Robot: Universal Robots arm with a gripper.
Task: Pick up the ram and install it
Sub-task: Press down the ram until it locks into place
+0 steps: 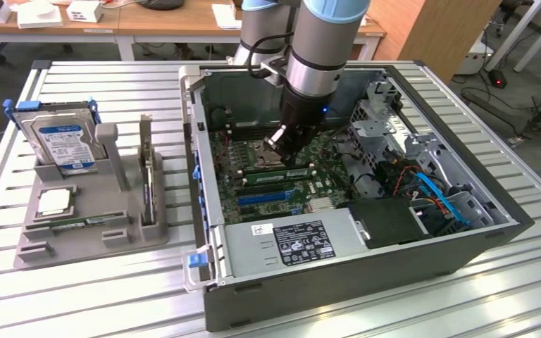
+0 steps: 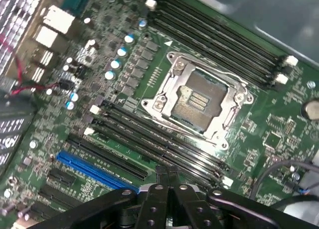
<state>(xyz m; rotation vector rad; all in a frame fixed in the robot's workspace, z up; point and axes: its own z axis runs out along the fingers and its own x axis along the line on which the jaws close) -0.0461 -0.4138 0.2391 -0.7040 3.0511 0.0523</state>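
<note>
A narrow green stick that looks like the ram (image 1: 86,220) lies flat in the front groove of the grey holder (image 1: 36,250) at the exterior view's left. My gripper (image 1: 284,159) is far from it, reaching down inside the open computer case (image 1: 194,134) over the motherboard. In the wrist view the gripper (image 2: 168,173) is shut, its black fingertips pressed together with nothing visible between them. They hover at the long black memory slots (image 2: 149,139) beside the empty processor socket (image 2: 198,102). Whether the tips touch a slot I cannot tell.
The holder also carries an upright silver hard drive (image 1: 62,141) with a blue label, a tall dark card (image 1: 146,172) and a small square chip (image 1: 54,202). Inside the case are a power supply (image 1: 284,243), blue cables (image 1: 444,197), a drive cage (image 1: 383,116) and a blue slot (image 2: 92,169).
</note>
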